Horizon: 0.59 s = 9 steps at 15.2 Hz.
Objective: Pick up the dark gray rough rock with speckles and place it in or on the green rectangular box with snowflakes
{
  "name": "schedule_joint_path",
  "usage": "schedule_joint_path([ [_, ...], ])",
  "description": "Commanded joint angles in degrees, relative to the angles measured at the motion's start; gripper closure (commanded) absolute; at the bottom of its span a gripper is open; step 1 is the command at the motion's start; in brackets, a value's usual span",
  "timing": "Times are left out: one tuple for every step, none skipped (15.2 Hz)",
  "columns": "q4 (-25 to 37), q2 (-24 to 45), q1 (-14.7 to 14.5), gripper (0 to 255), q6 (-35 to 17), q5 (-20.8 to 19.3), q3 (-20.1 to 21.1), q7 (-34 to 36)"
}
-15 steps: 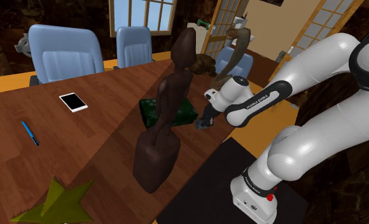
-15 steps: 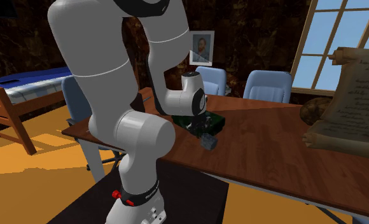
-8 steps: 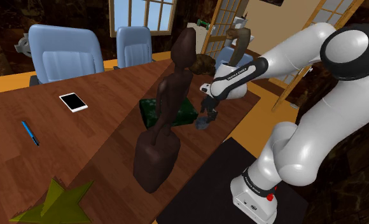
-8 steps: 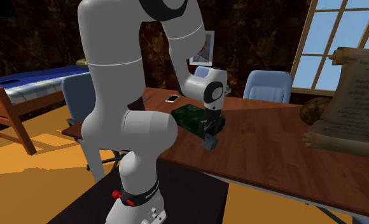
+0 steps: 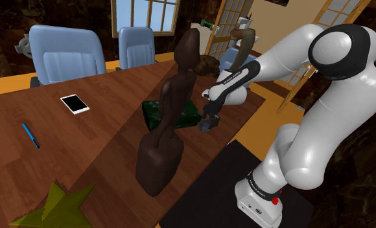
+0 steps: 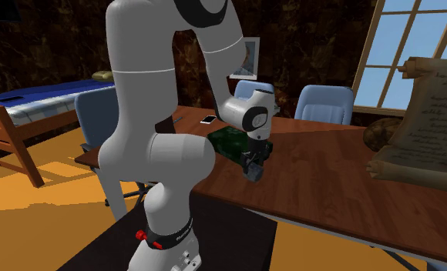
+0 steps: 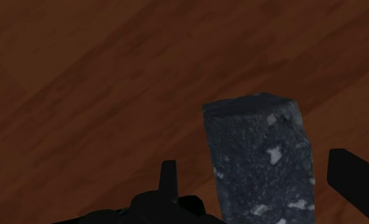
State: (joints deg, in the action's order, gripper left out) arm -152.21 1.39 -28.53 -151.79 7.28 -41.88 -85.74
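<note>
Wooden table (image 5: 102,129) bears the speckled rock (image 7: 259,159); the gripper (image 7: 250,167) straddles it, spread wide, seemingly without contact; grasp pending: close, then lift.

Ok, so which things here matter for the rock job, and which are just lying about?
For the job: speckled dark rock, green box, gripper, open around the rock.
Lying about: white tablet, blue pen, brown statue, green star shape, scroll.

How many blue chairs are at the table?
3. Two chairs side by side at the table's far edge in the shoulder view; the third at the table's end in the second exterior view. Others may be hidden.
</note>
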Motion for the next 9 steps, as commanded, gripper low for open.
schedule_joint_path([
  [0.02, 0.16, -0.01, 0, -0.11, 0.26, 0.04, -0.17],
  [0.02, 0.16, -0.01, 0, -0.11, 0.26, 0.04, -0.17],
  [0.02, 0.16, -0.01, 0, -0.11, 0.26, 0.04, -0.17],
  [0.01, 0.14, -0.01, 0, -0.09, 0.23, 0.04, -0.15],
  [0.01, 0.14, -0.01, 255, -0.09, 0.23, 0.04, -0.15],
  [0.01, 0.14, -0.01, 255, -0.09, 0.23, 0.04, -0.15],
  [0.01, 0.14, -0.01, 255, -0.09, 0.23, 0.04, -0.15],
  [0.02, 0.14, -0.01, 255, -0.08, 0.22, 0.04, -0.15],
  [0.01, 0.15, -0.01, 255, -0.10, 0.24, 0.04, -0.17],
])
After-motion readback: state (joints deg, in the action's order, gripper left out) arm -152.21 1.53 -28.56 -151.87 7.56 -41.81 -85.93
